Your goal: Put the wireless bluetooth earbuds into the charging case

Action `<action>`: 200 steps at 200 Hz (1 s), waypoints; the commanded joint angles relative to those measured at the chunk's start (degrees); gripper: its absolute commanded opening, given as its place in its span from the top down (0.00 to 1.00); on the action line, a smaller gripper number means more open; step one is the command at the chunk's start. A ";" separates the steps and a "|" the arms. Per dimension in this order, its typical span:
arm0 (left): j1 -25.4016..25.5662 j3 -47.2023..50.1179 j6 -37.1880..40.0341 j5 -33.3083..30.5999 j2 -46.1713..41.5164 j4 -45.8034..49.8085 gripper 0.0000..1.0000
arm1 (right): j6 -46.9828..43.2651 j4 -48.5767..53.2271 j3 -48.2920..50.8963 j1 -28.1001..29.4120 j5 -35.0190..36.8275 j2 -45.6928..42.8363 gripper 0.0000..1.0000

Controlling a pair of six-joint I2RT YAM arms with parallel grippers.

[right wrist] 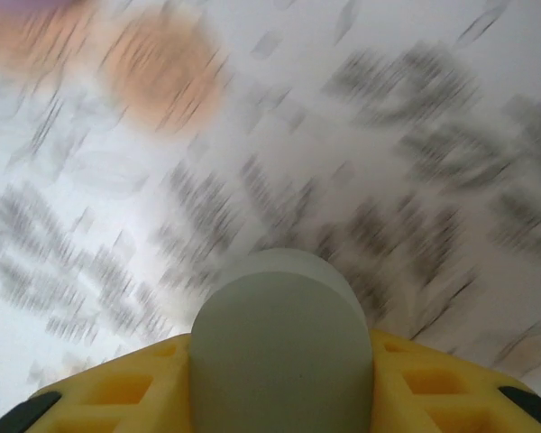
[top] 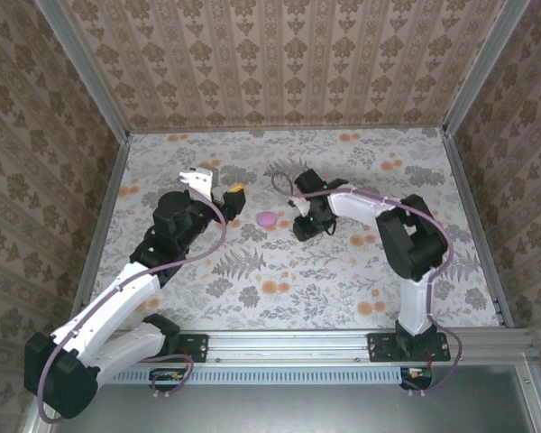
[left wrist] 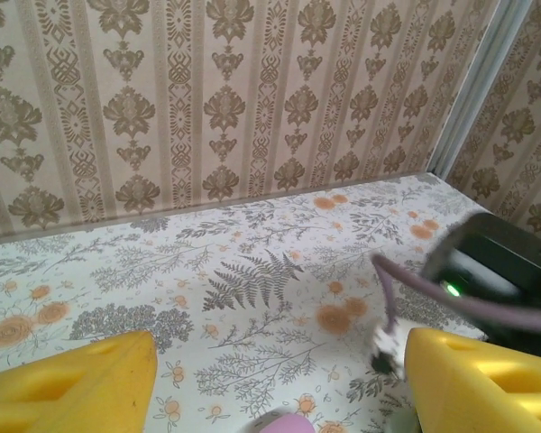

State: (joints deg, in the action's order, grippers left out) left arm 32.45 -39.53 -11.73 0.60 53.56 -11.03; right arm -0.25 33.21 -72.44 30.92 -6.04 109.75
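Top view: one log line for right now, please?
left gripper: open, empty | right gripper: shut on green case | pink case: on table

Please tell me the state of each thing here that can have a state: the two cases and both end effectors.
Pink case: lying on the table, not held.
Green case: gripped on both sides.
Left end effector: open, empty.
Right end effector: shut on that green case.
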 commanded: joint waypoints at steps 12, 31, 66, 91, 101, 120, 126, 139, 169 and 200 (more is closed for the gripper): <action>-1.15 0.68 -1.46 -0.37 -1.06 -2.20 0.26 | -0.47 -8.75 8.66 2.08 -0.81 -6.64 0.55; -1.38 0.85 -2.00 -0.13 -1.21 -2.50 0.26 | -0.48 -9.04 9.58 2.56 0.40 -7.70 0.52; -1.51 1.69 -2.27 0.43 -2.38 -2.71 0.26 | 0.86 -10.46 12.28 2.44 0.82 -10.39 0.36; -1.68 2.18 -1.12 1.66 -3.29 -2.33 0.26 | 3.05 -14.00 16.76 1.79 1.39 -15.56 0.29; -1.77 2.42 -0.93 1.80 -3.62 -2.08 0.26 | 4.34 -15.98 18.82 1.54 1.39 -17.79 0.27; -1.95 3.04 -0.56 1.82 -4.44 -2.11 0.26 | 5.69 -21.04 23.97 1.21 1.24 -23.32 0.25; -2.04 3.22 -0.39 1.95 -4.71 -2.11 0.26 | 5.87 -23.46 26.04 1.16 1.55 -25.32 0.24; -2.12 3.84 -0.24 1.95 -5.42 -2.09 0.26 | 5.75 -29.33 30.87 0.91 2.76 -28.99 0.24; -2.64 4.90 0.30 2.35 -6.43 -1.94 0.26 | 5.49 -37.39 36.47 0.99 1.56 -31.06 0.27; -3.50 5.54 0.39 2.39 -6.99 -2.08 0.25 | 6.05 -42.20 36.94 1.88 2.43 -25.03 0.26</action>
State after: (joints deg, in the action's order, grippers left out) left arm 29.78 -34.63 -12.38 1.96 47.94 -11.99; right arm 4.86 -1.10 -36.56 32.16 -4.67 81.14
